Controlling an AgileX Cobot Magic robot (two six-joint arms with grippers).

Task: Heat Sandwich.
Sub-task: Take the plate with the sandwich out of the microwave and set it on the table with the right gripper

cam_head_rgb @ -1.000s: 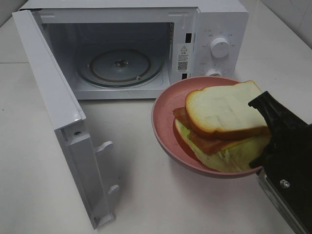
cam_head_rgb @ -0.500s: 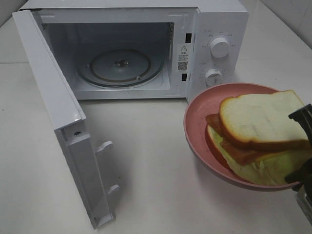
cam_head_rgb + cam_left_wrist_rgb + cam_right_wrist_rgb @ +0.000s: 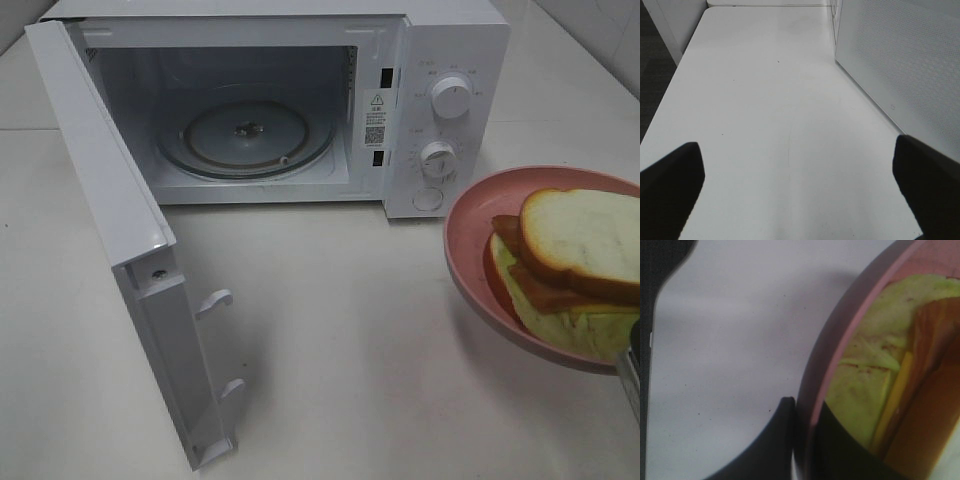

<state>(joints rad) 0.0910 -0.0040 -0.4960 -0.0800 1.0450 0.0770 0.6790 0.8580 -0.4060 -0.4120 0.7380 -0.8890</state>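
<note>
While the right claw clamps the pink plate bearing the sandwich and the left claw gapes idle, carrying the plate away from the open microwave comes next.

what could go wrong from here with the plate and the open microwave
The right end effector pinches only the rim of the pink plate, which looks tilted, so the sandwich might slide or the plate slip. The open microwave door juts over the table; a swing toward the cavity could clip it or the control panel.
</note>
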